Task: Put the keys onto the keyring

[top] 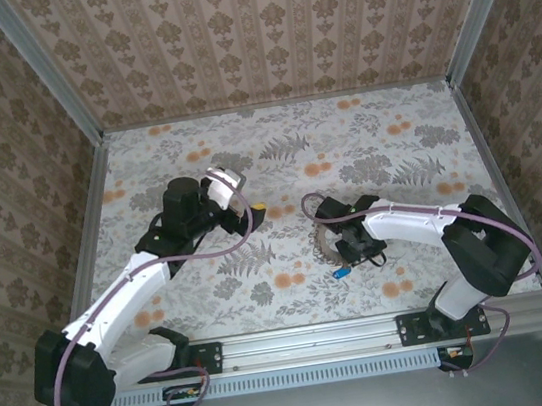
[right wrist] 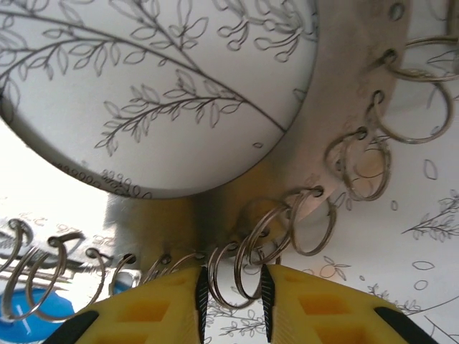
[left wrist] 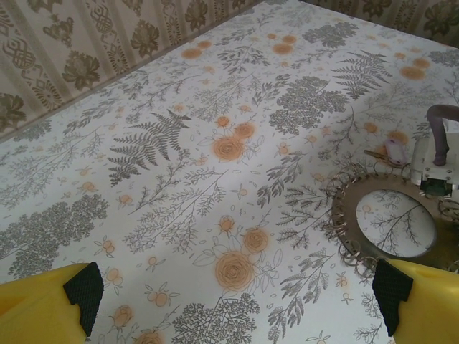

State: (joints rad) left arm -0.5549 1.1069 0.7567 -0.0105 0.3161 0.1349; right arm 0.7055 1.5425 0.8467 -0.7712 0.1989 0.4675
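The left gripper [left wrist: 238, 295] has its fingers wide apart. The right gripper [right wrist: 233, 292] is part open over the keyring's looped edge.

Table [top: 342, 132]: white floral cloth, grey ferns, orange blooms. Keyring [left wrist: 346, 211] lies flat on it, at 4 o'clock of table centre in top view; flat metal band, small wire loops round the rim. Blue key [top: 340, 273] just beside it at 6 o'clock. Lilac key [left wrist: 394, 151] at its 12 o'clock in left wrist view.
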